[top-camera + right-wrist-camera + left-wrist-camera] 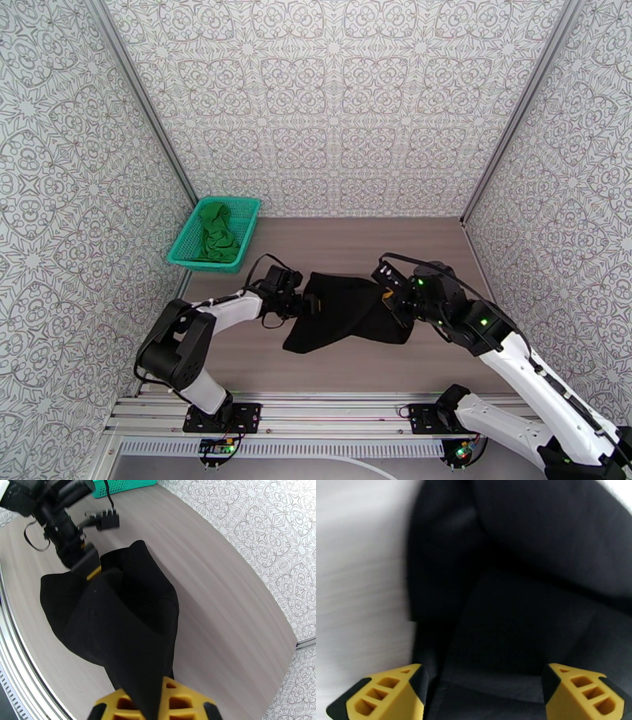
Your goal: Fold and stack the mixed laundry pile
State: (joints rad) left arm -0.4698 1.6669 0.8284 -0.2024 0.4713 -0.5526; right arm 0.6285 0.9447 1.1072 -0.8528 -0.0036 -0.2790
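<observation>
The black garment (pixel 347 314) lies bunched on the table between the two arms. My right gripper (pixel 389 300) is shut on its right end; in the right wrist view the cloth (pixel 126 630) runs down into the closed yellow fingers (pixel 181 703). My left gripper (pixel 311 304) is at the garment's left edge. Its yellow fingertips (pixel 383 695) stand wide apart, open, with black cloth (pixel 521 598) spread under and between them. The green T-shirt (pixel 215 233) lies crumpled inside the teal basket (pixel 238 204) at the back left.
The basket sits against the left wall, its corner showing in the right wrist view (pixel 118 486). Patterned walls close in the table on three sides. Bare wood surface (pixel 395 245) stretches behind the garment, and a metal rail (pixel 316 410) runs along the near edge.
</observation>
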